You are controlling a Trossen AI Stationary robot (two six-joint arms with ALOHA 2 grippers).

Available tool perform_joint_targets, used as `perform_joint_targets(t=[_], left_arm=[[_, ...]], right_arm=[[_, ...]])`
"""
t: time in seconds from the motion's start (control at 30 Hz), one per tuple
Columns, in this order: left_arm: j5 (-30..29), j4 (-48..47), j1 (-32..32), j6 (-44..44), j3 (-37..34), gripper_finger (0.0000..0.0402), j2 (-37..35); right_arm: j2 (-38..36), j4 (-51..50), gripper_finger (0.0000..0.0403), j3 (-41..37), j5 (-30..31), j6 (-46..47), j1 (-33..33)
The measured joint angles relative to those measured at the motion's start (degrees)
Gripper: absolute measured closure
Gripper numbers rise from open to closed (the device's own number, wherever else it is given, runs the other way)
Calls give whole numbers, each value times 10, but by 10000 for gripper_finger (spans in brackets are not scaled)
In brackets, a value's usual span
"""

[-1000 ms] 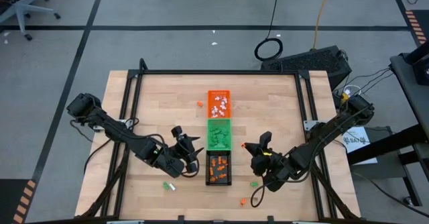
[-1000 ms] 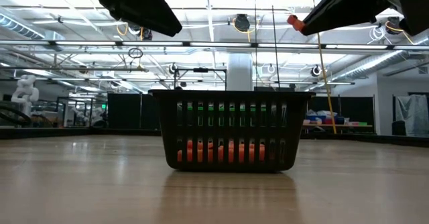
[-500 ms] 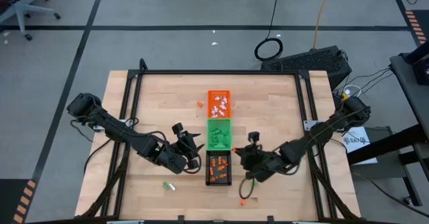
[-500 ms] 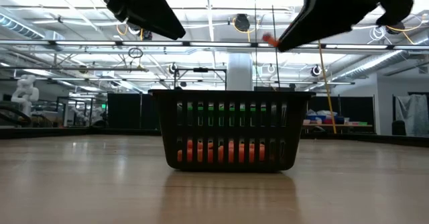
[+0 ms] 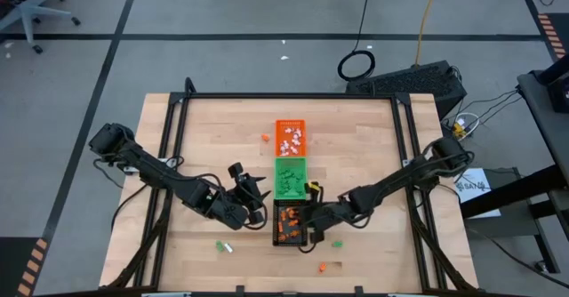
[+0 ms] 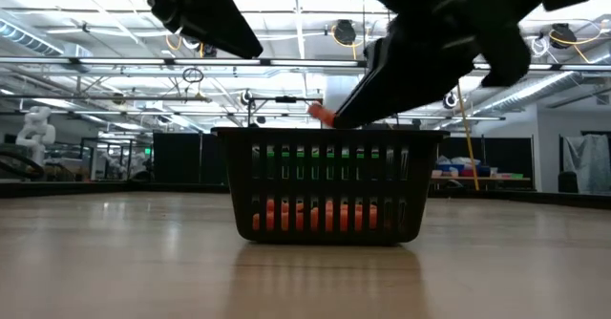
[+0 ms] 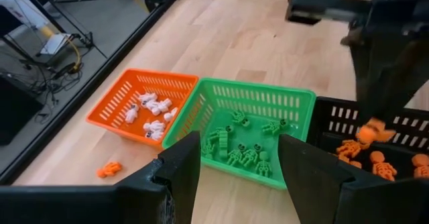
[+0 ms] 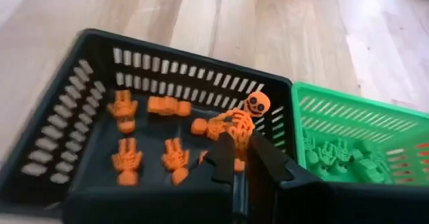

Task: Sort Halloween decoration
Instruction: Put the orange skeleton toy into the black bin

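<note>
Three small trays stand in a row at the table's middle: an orange tray (image 5: 277, 146) with white trinkets, a green tray (image 5: 277, 180) with green ones, and a black tray (image 5: 276, 235) with orange ones. My right gripper (image 5: 309, 215) hangs over the black tray's right side, shut on an orange skeleton trinket (image 8: 242, 120). My left gripper (image 5: 255, 210) waits open just left of the black tray, with nothing between its fingers (image 7: 181, 174). My right gripper pinches the orange skeleton by its lower body (image 8: 238, 138) between its two fingertips. The fingers slant down from the table's right side. The head (image 8: 257, 103) and arms stick out beyond the tips. The skeleton (image 6: 325, 116) is clear above the black tray's rim.
Loose trinkets lie on the wood: an orange one (image 5: 265, 138) left of the orange tray, a green and a white one (image 5: 222, 244) near the front left, a green one (image 5: 337, 242) and an orange one (image 5: 322, 267) right of the black tray.
My right gripper has swung toward the table's left and come down, rolling its wrist, from right of the trays to over the black tray. It has stayed shut on the orange skeleton, which has travelled with it.
</note>
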Motion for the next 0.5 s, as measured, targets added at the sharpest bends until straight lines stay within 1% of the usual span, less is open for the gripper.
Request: perform_joint_targets(t=[0.13,0.2,0.37,0.5], left_arm=[[0,-4,0,0,0,204,0],[1,-6,0,0,0,204,0],[1,3,1,-5,-13,204,0],[0,5,3,-20,-25,204,0]], right_arm=[[24,29,396,0,2,-1,0],[31,40,384,0,1,4,0],[37,40,327,0,4,14,-1],[35,58,288,0,2,-6,0]])
